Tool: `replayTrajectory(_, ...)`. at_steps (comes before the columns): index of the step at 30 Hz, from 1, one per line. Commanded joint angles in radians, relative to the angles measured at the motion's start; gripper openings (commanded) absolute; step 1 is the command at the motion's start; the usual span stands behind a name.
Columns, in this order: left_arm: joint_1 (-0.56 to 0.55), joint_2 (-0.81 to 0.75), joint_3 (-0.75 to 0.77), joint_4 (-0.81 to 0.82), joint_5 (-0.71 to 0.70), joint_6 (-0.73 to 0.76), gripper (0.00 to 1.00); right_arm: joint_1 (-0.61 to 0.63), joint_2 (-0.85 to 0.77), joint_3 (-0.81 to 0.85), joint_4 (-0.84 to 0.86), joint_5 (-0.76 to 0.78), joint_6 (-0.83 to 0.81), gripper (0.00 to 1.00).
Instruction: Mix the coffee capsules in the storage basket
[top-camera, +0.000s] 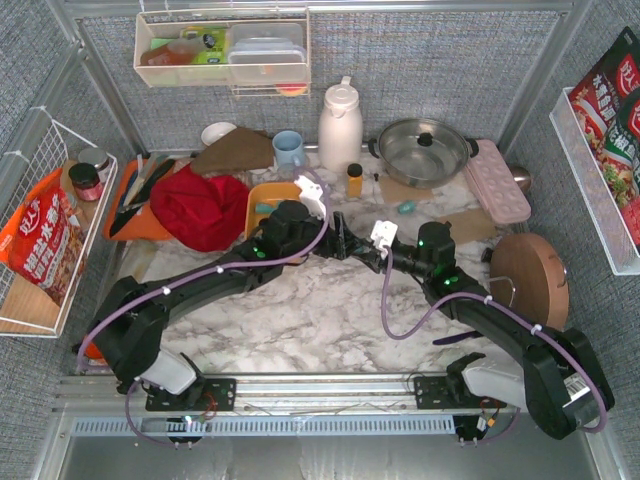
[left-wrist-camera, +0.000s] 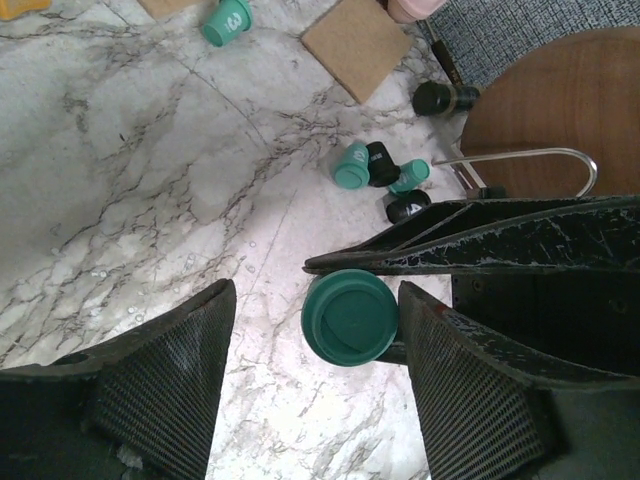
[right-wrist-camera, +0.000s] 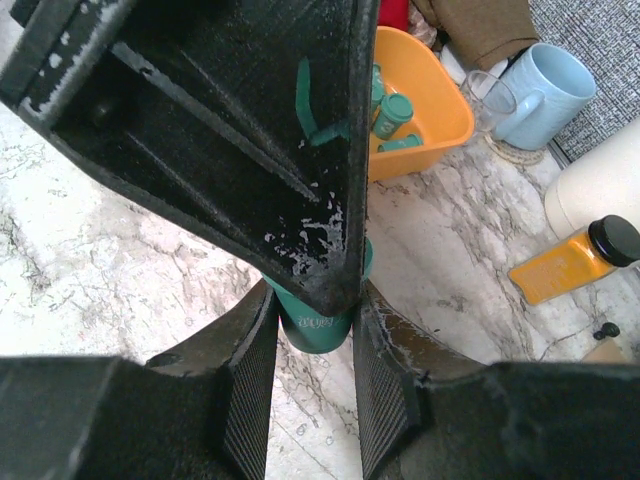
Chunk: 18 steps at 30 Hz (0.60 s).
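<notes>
At the middle of the marble worktop (top-camera: 300, 320), left arm (top-camera: 200, 280) and right arm (top-camera: 500, 305) reaching in, wrists nose to nose, just short of the storage basket (top-camera: 254, 200) by the far edge. Apparently mid-handover: pinched in the right gripper (right-wrist-camera: 312, 305), flanked by spread fingers (left-wrist-camera: 160, 390) of the left gripper (left-wrist-camera: 315, 292), a teal coffee capsule (left-wrist-camera: 350, 317). Likely next: clamp left, release right, drop into basket.
</notes>
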Motion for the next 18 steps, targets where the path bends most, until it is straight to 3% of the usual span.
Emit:
replayTrajectory(1, -0.008, 0.018, 0.011, 0.038, 0.011, -0.008, 0.74, 0.003, -0.004, 0.003, 0.027, -0.023, -0.012, 0.12)
replayTrajectory(8, -0.018, 0.035, 0.021, 0.037, 0.012, -0.013, 0.67, 0.004, -0.01, 0.006, 0.022, -0.017, -0.019, 0.13)
replayTrajectory(18, -0.028, 0.066, 0.041, 0.041, 0.022, -0.042, 0.46, 0.003, -0.019, 0.006, 0.025, -0.007, -0.019, 0.14)
